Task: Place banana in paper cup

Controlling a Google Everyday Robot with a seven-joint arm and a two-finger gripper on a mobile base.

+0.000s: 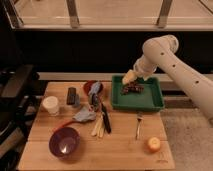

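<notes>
The banana (98, 127) lies as pale cream strips on the wooden table (120, 152), just left of a black-handled knife (106, 120). Near the table's left edge the off-white paper cup (50, 105) stands upright. My gripper (129, 77) hangs over the back left corner of the green tray (156, 102), on the white arm (170, 62) that comes in from the right. It is open and holds nothing. It is well to the right of and behind the banana, and far from the cup.
A dark clump (132, 89) lies in the tray. A red bowl (90, 88), a black block (71, 95) and a blue item (84, 115) crowd the table's back left. At the front stand a purple bowl (64, 141), a fork (138, 125) and a round orange fruit (153, 144).
</notes>
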